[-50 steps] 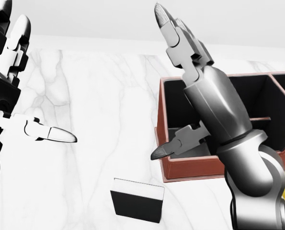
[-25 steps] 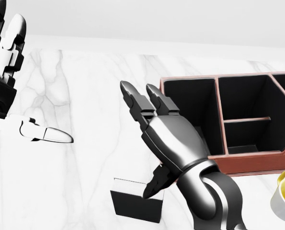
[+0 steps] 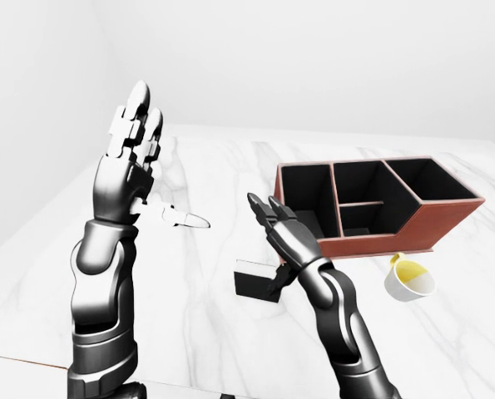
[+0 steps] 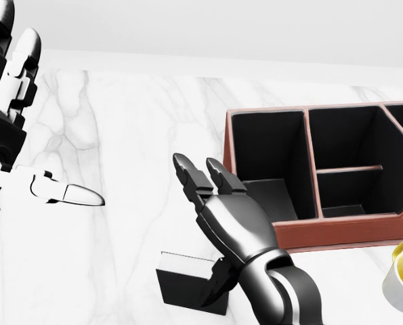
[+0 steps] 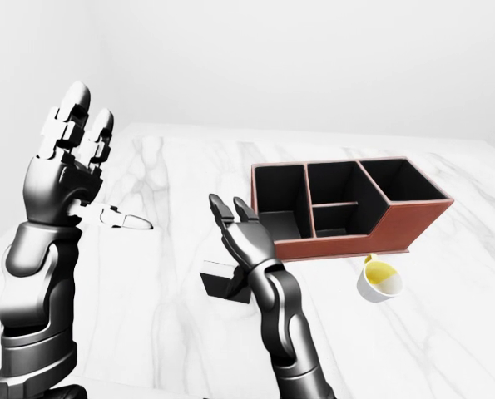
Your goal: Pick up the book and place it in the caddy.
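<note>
The right hand (image 4: 231, 223) has its fingers (image 4: 191, 172) spread wide, its thumb not touching the small black rectangular book (image 4: 187, 281) on the white marble bench (image 4: 140, 135). The left hand (image 3: 126, 179) is raised, fingers extended and holding nothing.

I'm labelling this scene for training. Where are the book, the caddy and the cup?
book (image 4: 181, 284), head view, on its dark near face.
caddy (image 3: 447, 224), left-eye view, on its red outer side wall.
cup (image 3: 410, 280), left-eye view, on its white body.
</note>
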